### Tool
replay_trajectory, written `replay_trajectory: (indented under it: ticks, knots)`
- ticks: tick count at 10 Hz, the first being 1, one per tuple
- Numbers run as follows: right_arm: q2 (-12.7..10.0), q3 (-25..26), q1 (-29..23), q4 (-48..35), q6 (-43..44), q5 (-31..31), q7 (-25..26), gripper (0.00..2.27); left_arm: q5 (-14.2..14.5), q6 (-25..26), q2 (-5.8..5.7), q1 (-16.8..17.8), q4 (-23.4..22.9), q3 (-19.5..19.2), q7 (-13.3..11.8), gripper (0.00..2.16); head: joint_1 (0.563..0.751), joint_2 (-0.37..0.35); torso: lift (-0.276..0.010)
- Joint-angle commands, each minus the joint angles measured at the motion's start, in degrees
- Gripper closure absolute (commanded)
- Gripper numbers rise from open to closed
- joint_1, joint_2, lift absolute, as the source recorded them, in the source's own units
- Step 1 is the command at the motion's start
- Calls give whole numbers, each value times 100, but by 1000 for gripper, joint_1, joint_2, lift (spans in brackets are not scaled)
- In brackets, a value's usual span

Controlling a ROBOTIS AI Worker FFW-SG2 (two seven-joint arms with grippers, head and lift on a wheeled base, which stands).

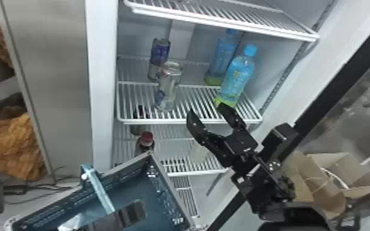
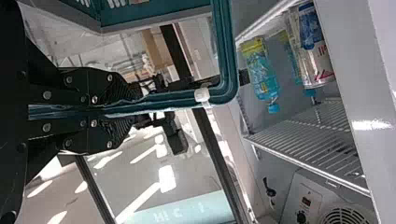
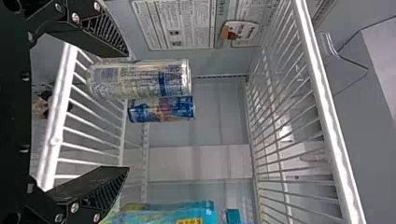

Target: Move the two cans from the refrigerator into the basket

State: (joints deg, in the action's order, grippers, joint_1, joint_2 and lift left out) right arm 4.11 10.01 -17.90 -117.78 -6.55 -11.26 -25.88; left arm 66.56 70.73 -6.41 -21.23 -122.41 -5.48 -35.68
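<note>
Two mishaps to guard against with the right gripper [image 1: 206, 109] empty, spread wide at the shelf [image 1: 163, 122]: clipping the front bottle [image 1: 235, 78] by entering too far right, or shoving the front can [image 1: 168, 87] into the rear can [image 1: 159, 58] by reaching too deep. Both seen upright inside the fridge. With the left gripper [image 2: 112, 109] clamped on the handle [image 2: 224, 46], possible tipping of the basket [image 1: 173, 191] from a lopsided drop.

Under the cans, white wire, liable to snag a dragged base. Round about: steel panel [image 1: 49, 86] left, cables [image 1: 30, 190] below, cardboard box [image 1: 325, 196] right, past a dark frame [image 1: 332, 94].
</note>
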Motion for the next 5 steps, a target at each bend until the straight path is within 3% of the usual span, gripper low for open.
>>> replay_trajectory:
  ticks: [1,5]
  knots:
    - [11,-64,201,114,-76,86,21,182,5,0,0,0,0,0,0,1202,695,-335,-35]
    - [116,-487,806,550,-189,189,162,182,5,0,0,-14,14,0,0,1202,695,-299,-35]
